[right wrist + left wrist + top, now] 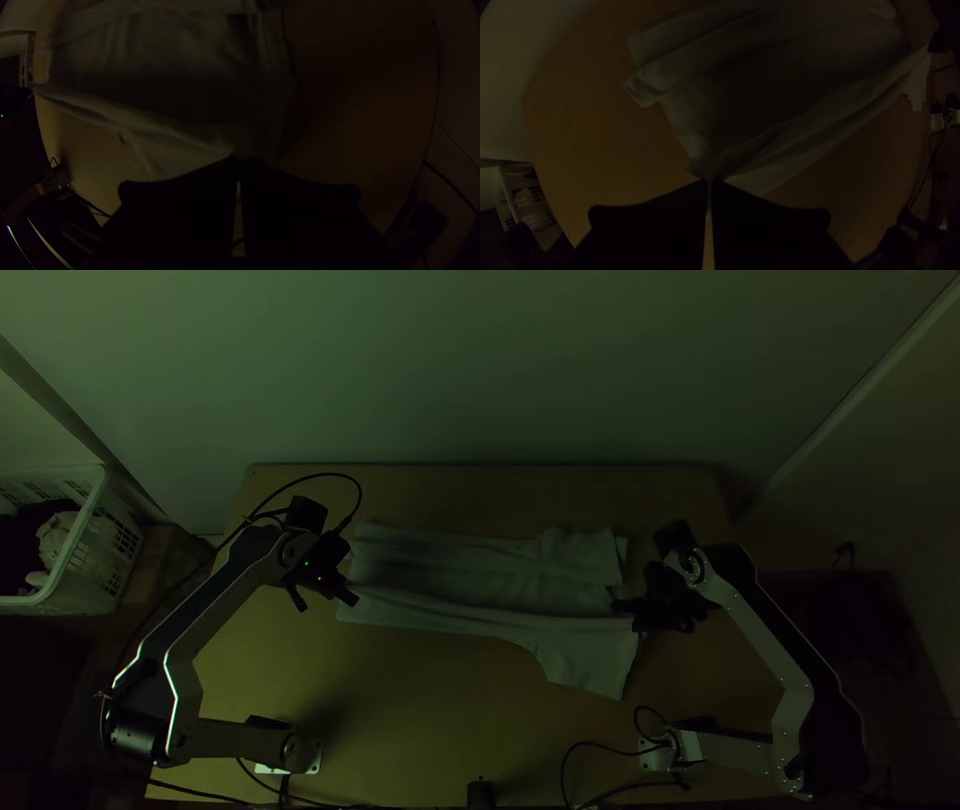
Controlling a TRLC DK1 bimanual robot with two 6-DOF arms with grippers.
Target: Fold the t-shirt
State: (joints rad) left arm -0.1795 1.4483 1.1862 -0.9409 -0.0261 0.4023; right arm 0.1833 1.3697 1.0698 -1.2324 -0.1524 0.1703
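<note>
Top view: light-coloured t-shirt (500, 587) lies lengthwise across the middle of the light wooden table (430, 710), mostly spread but rumpled, its narrower body end toward the left arm and its sleeve end toward the right arm. A long raised crease runs along the body on the near side; one sleeve (590, 667) points toward the near edge of the table (the widest part of the outline). Shadow lies over the middle of the body.

Left gripper (350, 598) is at the body end, raised a little above the table. In the left wrist view the fingers are together, clamped on the t-shirt close to a corner, with creases running out from the tips. Right gripper (617, 606) is at the sleeve end. In the right wrist view its fingers are also together, clamped on the t-shirt where the raised crease meets the tips (dim here, but the contact can be made out).

Surroundings: white plastic laundry basket (112, 560) beyond the table's left side, with dark and pale cloth (56, 538) in it. Black cable (330, 475) loops above the left arm; a small black cylinder (481, 793) sits at the near table edge, between the arm bases.
</note>
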